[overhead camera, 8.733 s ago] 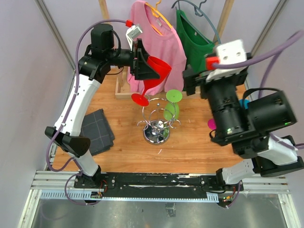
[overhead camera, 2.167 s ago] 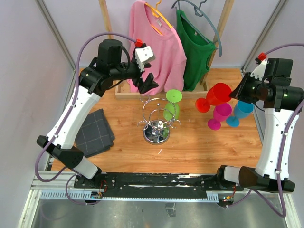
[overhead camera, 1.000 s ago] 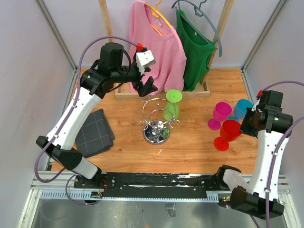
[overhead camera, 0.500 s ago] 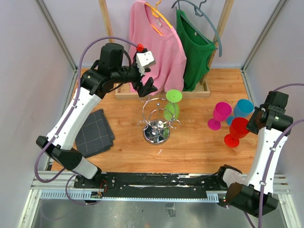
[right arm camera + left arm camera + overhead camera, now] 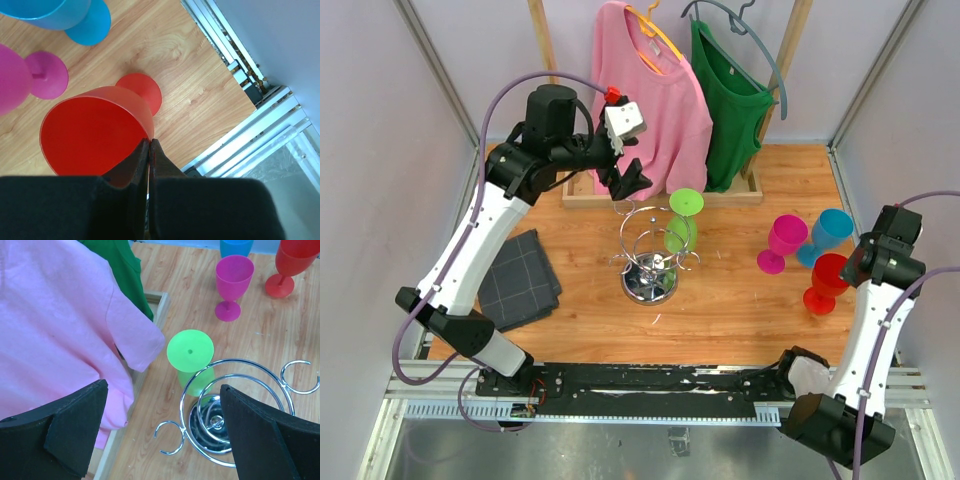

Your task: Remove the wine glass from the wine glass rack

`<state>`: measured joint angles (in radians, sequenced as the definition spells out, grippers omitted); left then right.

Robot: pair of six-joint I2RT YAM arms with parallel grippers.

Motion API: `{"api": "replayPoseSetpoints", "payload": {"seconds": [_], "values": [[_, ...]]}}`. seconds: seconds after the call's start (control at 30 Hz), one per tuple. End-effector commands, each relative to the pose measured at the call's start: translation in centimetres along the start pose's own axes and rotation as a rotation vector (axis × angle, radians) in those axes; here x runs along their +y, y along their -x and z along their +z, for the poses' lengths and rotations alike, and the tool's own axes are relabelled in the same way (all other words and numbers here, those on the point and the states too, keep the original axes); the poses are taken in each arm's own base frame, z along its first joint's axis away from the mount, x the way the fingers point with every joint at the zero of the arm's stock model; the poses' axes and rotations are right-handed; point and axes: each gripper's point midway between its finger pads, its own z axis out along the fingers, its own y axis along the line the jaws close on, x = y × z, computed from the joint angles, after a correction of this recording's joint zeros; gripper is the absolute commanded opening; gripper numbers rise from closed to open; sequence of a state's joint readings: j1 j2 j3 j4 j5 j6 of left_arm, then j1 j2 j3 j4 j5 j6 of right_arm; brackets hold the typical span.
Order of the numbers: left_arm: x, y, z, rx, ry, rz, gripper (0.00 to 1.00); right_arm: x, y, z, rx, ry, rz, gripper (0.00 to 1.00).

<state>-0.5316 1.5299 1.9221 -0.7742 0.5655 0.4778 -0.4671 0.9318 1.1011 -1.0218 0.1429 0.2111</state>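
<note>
The chrome wine glass rack stands mid-table. A green wine glass hangs upside down from one of its arms. Above the rack's far left side hovers my left gripper, open and holding nothing. My right gripper is shut on the rim of a red wine glass. That glass is upright near the table's right edge; whether its foot touches the wood I cannot tell.
A magenta glass and a blue glass stand just behind the red one. Pink shirt and green shirt hang on a wooden clothes rack behind. A dark folded cloth lies left. An aluminium rail borders the table.
My right arm has carried the red glass rightward toward the table's edge, past the magenta and blue glasses. The left arm has barely shifted.
</note>
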Motion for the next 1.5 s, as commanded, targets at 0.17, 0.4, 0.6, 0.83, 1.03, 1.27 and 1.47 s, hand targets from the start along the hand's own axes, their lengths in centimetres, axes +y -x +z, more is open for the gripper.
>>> {"api": "replayPoseSetpoints", "payload": {"seconds": [0.17,0.4,0.6,0.83,1.03,1.27,1.47], "values": [[0.3,1.0,0.0,-0.008,-0.013,-0.014,0.99,-1.7,0.9,0.9,-0.089,-0.082,0.111,0.01],[0.3,0.9,-0.2,0.003,-0.011,-0.011,0.99,-1.8,0.0,1.7,-0.070,-0.091,0.127,0.01],[0.3,0.8,-0.3,0.005,-0.010,-0.007,0.99,-1.7,-0.6,2.2,-0.052,-0.089,0.141,0.01],[0.3,0.7,-0.2,0.008,-0.009,-0.003,0.99,-1.8,-0.8,2.5,-0.043,-0.095,0.156,0.17],[0.2,0.6,-0.3,0.010,-0.011,-0.006,0.99,-1.9,-1.0,2.4,-0.041,-0.102,0.158,0.48],[0.1,0.5,-0.3,0.013,-0.013,-0.010,0.99,-1.6,0.0,0.8,-0.061,-0.079,0.163,0.66],[0.0,0.4,-0.3,0.014,-0.017,-0.008,0.99,-1.7,2.0,-2.4,-0.122,-0.058,0.165,0.73]]}}
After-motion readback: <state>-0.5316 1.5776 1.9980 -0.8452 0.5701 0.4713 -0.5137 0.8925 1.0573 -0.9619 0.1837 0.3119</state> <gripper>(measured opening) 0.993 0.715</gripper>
